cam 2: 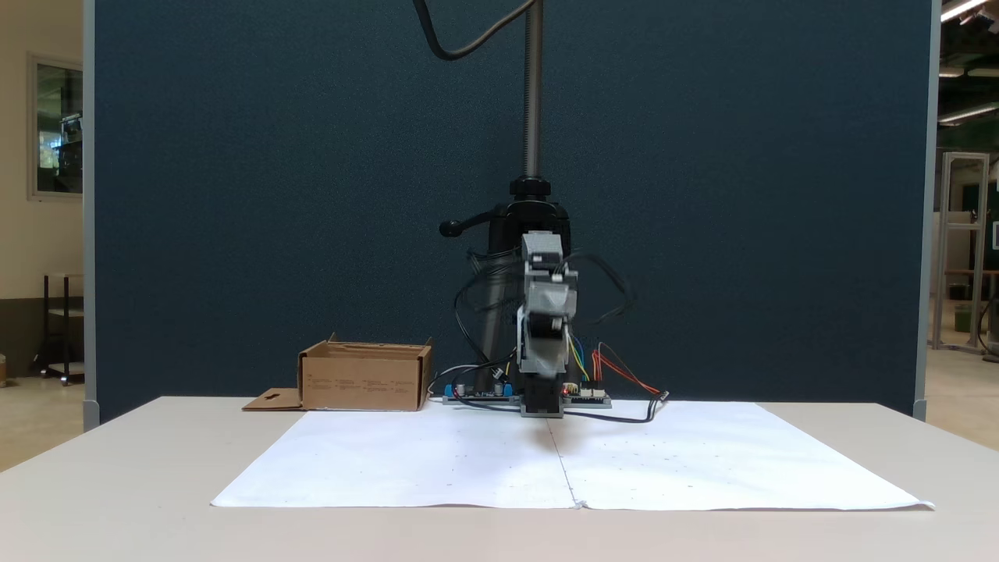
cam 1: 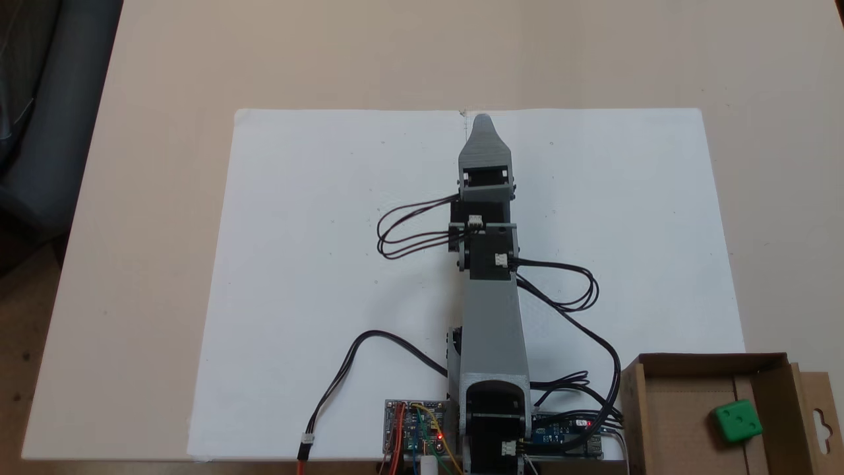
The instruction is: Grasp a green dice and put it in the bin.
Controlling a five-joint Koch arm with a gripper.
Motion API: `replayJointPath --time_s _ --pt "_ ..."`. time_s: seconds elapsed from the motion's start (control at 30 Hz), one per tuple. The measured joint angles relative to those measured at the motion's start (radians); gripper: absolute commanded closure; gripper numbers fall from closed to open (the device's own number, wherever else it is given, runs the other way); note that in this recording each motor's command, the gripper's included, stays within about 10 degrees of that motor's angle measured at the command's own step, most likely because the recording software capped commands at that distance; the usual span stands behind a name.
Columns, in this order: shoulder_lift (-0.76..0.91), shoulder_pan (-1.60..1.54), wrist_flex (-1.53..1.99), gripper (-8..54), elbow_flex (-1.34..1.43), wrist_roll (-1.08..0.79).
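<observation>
The green dice (cam 1: 736,421) lies inside the bin (cam 1: 686,402), a brown cardboard box at the lower right of a fixed view; it rests on the box floor near the right wall. In another fixed view the bin (cam 2: 363,382) stands at the left, beside the arm's base, and its walls hide the dice. My gripper (cam 1: 482,125) is stretched out far from the bin, over the far edge of the white paper, with nothing in it. One jaw lies over the other, so only one grey tip shows. Seen head-on, the gripper (cam 2: 544,347) is blurred.
A large white paper sheet (cam 1: 330,264) covers the middle of the beige table (cam 1: 145,198). Circuit boards (cam 1: 415,432) and looping black cables (cam 1: 567,290) crowd the arm's base. A camera pole (cam 2: 533,86) rises behind the arm before a dark blue partition (cam 2: 273,195).
</observation>
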Motion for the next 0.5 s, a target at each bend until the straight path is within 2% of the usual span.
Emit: replayJointPath --time_s 0.5 --pt "0.014 -0.005 -0.503 2.5 0.492 -0.002"
